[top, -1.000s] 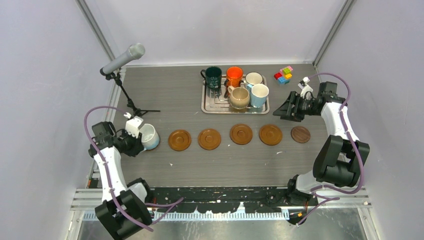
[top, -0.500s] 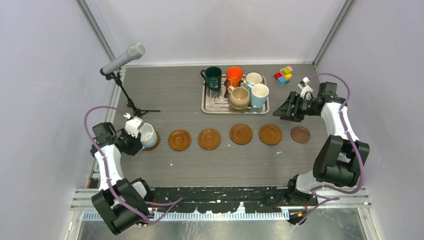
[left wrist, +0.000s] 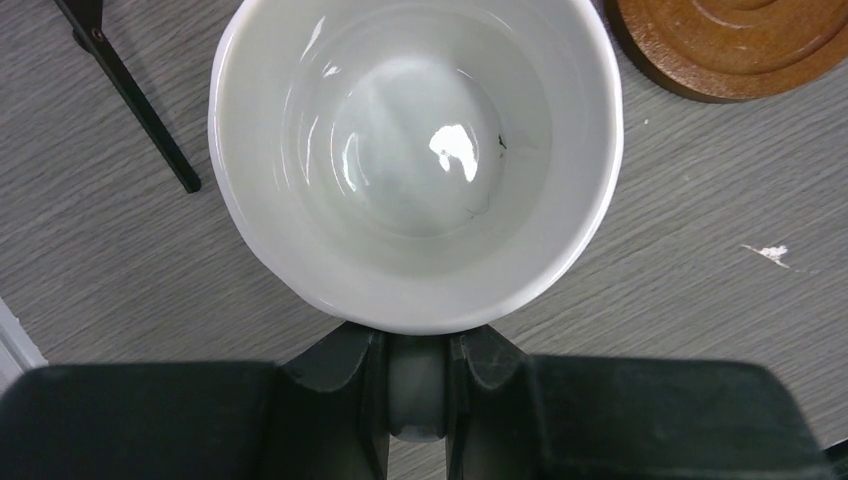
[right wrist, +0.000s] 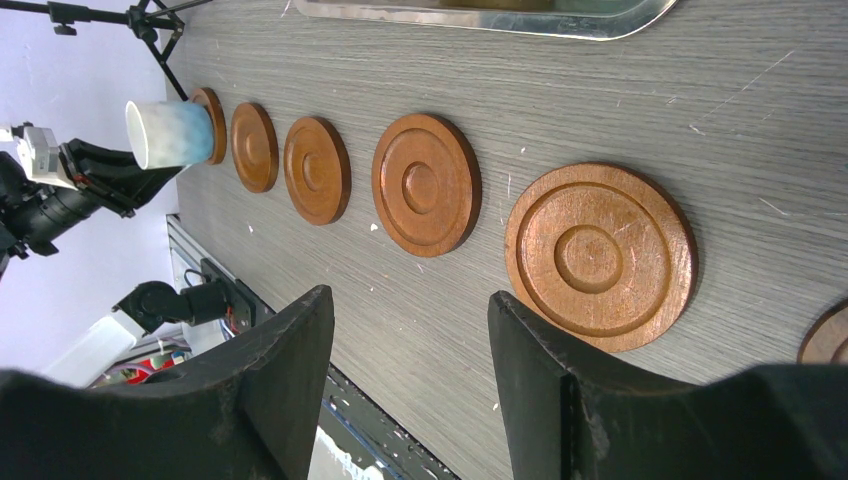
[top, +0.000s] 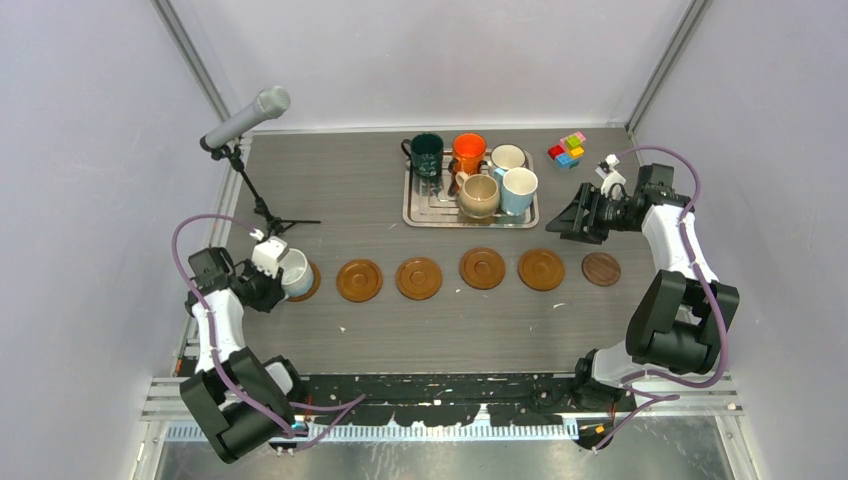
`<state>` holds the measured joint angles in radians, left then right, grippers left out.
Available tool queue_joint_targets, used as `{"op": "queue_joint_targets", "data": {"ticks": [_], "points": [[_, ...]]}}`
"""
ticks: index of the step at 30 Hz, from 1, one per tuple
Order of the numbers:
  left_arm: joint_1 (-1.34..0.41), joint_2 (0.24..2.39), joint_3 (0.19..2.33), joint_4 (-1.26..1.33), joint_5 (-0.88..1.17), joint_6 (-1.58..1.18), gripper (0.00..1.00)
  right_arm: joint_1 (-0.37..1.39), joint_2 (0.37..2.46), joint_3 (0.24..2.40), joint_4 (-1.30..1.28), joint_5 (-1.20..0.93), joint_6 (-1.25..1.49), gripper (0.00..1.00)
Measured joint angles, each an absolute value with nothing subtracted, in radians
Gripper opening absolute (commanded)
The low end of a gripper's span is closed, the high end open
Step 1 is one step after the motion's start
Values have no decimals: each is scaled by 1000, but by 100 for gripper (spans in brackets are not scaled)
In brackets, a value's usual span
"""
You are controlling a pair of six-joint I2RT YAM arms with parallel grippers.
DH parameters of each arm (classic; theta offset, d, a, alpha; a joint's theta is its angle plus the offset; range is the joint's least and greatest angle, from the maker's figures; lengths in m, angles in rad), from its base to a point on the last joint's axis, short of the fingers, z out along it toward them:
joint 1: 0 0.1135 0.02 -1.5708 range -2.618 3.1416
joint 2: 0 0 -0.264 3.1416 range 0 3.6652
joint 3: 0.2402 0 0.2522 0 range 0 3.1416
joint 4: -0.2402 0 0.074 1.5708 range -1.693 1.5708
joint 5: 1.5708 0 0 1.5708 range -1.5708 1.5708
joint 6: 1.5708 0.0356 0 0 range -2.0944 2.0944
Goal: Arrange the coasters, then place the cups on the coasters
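**White cup in the left pincer, at the first coaster**

The left gripper (left wrist: 417, 400) is clenched on the handle of a whitish cup (left wrist: 415, 150) — its two fingers (left wrist: 345, 375) press the handle from both sides. The cup is upright, with its mouth turned toward the wrist camera. It is at the left end of the row, on or just above the leftmost coaster (top: 311, 286), and in the view from above it hides part of this coaster. Whether the base of the cup touches the coaster, I cannot tell.

The other coasters lie flat on the table (top: 330, 190) in one line to the right: four brown coasters (top: 482, 268) and, at the right end, a smaller darker coaster (top: 601, 269).

Five cups stand on the silver tray (top: 412, 215) at the far side: a dark green cup (top: 427, 152), an orange cup (top: 468, 150), a second whitish cup (top: 508, 157), a beige cup (top: 479, 194) and a light blue cup (top: 519, 188).

The right gripper (top: 565, 220) is released, its jaws wide apart with nothing between them — it hangs just to the right of the tray.
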<state>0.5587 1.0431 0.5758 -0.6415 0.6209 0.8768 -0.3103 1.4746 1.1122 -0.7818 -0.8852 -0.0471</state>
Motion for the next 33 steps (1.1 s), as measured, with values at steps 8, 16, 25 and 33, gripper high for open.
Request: {"op": "queue_joint_targets", "data": {"ticks": [8, 16, 25, 33], "points": [[559, 1055, 569, -606, 614, 876, 40, -310, 1475, 1111, -781, -885, -47, 63], [559, 1067, 583, -649, 614, 924, 89, -310, 1475, 1109, -780, -885, -47, 63], [559, 1047, 772, -871, 622, 993, 100, -310, 1475, 1106, -780, -888, -47, 63], [467, 1081, 946, -963, 608, 971, 100, -310, 1480, 1106, -780, -897, -47, 63]]}}
